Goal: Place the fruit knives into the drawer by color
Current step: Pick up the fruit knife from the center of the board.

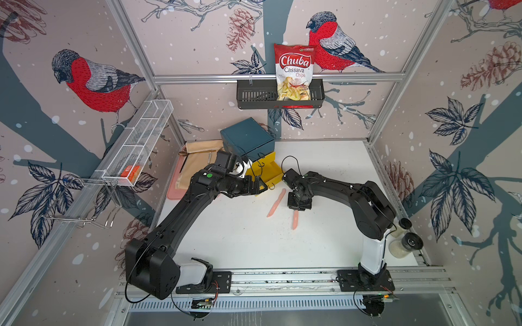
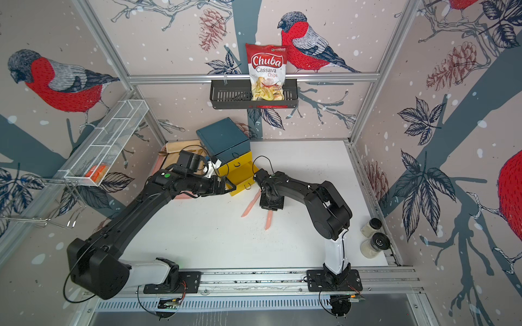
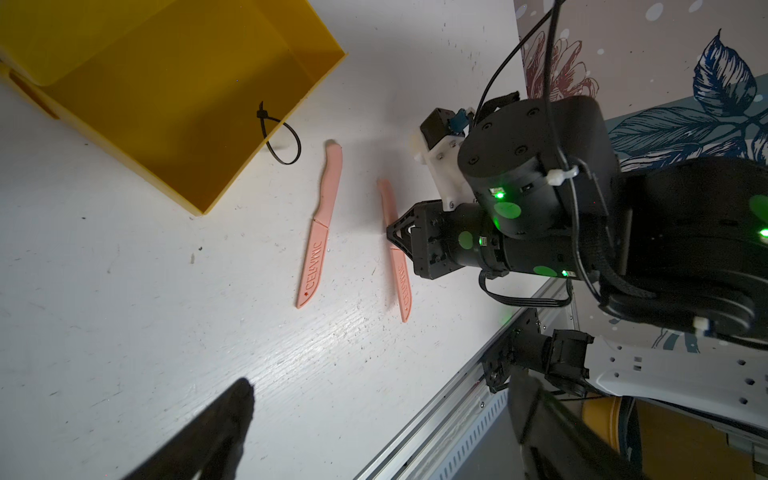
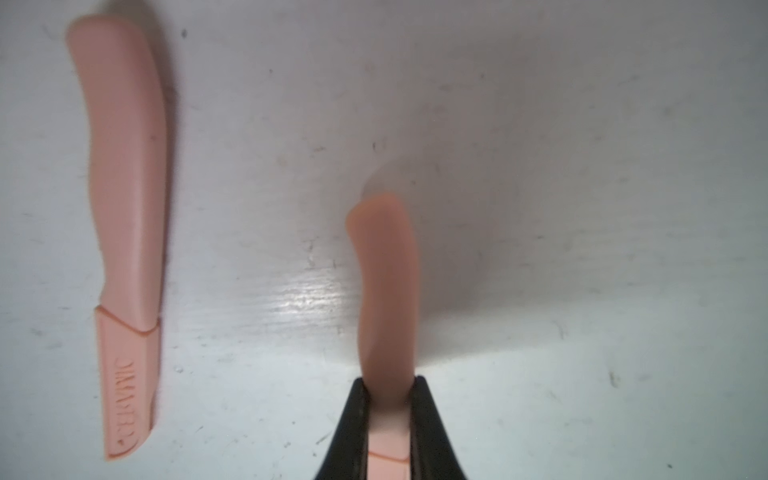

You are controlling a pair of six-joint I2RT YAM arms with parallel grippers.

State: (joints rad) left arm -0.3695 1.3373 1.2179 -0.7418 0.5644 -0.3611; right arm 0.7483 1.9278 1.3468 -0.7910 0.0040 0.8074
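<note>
- The right gripper (image 4: 388,388) points down at the white worktop (image 1: 226,231). Its black jaws pinch a slim salmon-pink matte fruit knife (image 4: 386,291) close to where the handle meets the blade.
- The pinched knife appears to lie along the worktop, though the views do not settle whether it is just raised off the surface.
- A second salmon-pink fruit knife (image 3: 320,224) lies loose and flat on the worktop just beside the pinched one. It is roughly parallel to it and not touching it, on the side nearer the drawers.
- The small boxy chest of drawers (image 1: 248,138), with a dark teal body, stands at the back of the worktop.
- Its lowest yellow drawer (image 3: 187,104) is pulled out, and its black ring pull (image 3: 282,141) hangs near the loose knife's handle end.
- The left gripper (image 1: 258,185) hovers by the front of that open yellow drawer with its jaws spread wide.
</note>
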